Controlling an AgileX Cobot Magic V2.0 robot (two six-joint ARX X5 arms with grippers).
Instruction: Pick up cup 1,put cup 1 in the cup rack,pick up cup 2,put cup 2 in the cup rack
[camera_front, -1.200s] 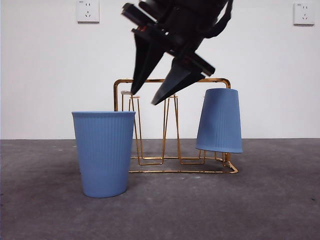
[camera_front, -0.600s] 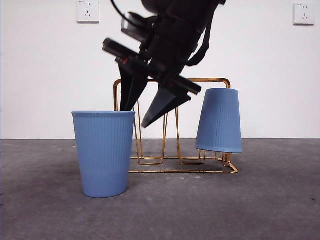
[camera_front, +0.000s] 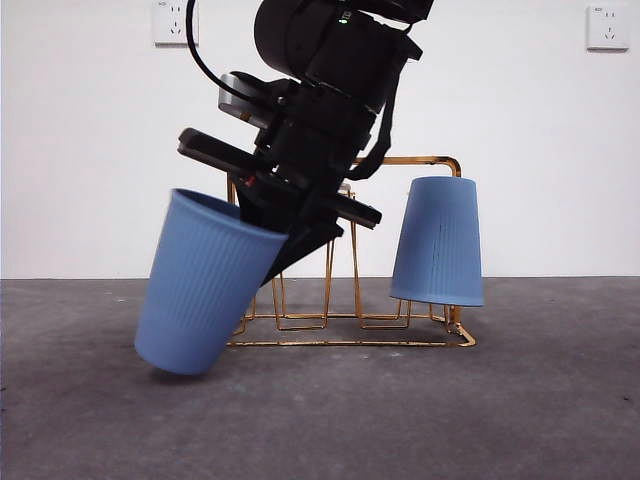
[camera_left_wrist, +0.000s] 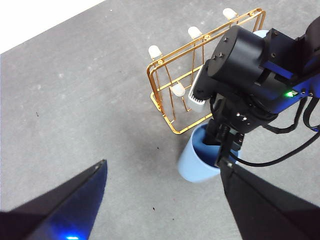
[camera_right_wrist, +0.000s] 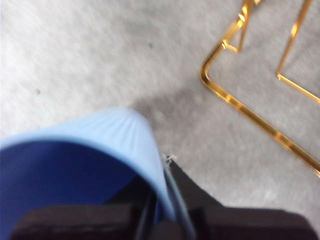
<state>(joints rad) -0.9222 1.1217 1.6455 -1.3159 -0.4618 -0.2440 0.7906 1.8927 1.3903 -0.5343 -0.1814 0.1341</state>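
Note:
A blue ribbed cup (camera_front: 205, 285) hangs tilted, its base just off the table, left of the cup rack (camera_front: 350, 343). My right gripper (camera_front: 272, 250) is shut on its rim, one jaw inside and one outside; the right wrist view shows the rim (camera_right_wrist: 120, 135) pinched between the jaws. A second blue cup (camera_front: 438, 240) sits upside down on a peg at the rack's right end. My left gripper (camera_left_wrist: 162, 165) is open and empty, high above, looking down on the held cup (camera_left_wrist: 197, 167) and the gold rack (camera_left_wrist: 161, 107).
Grey table (camera_front: 520, 410) with a white wall and two sockets behind. The rack's bottom wire (camera_right_wrist: 240, 107) lies close beside the held cup. Four pale-tipped pegs (camera_left_wrist: 155, 50) stand free on the rack.
My right gripper came down and to the left, shut on the left cup's rim, and tipped and raised the cup off the table. The cup on the rack has not moved.

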